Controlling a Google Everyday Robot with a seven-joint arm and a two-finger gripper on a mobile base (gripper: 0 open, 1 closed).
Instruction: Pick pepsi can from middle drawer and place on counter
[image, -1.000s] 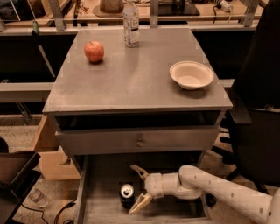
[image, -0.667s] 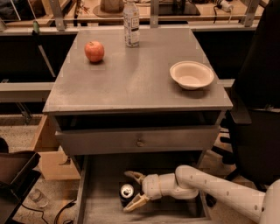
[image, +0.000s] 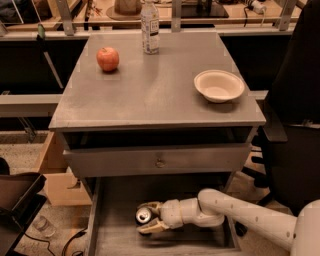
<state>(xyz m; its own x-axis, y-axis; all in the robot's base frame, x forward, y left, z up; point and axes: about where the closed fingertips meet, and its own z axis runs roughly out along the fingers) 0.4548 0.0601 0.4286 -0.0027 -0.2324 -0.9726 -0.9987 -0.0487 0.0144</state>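
The pepsi can (image: 143, 215), dark with a silver top, lies in the open middle drawer (image: 117, 237) at the bottom of the cabinet, near its middle. My gripper (image: 145, 218) reaches in from the right on a white arm. Its two tan fingers (image: 152, 227) sit on either side of the can, still closing on it. The can rests low on the drawer floor. The counter (image: 160, 90) is the grey top above.
On the counter stand a red apple (image: 108, 59) at back left, a clear plastic bottle (image: 150, 27) at the back and a white bowl (image: 219, 86) at right. A closed drawer front with a knob (image: 160, 162) overhangs the open drawer. A black chair (image: 295, 125) stands right, a cardboard box (image: 55, 177) left.
The gripper has moved left over the can, and its fingers have narrowed from wide open to partly open, still closing around it. The can has not moved.
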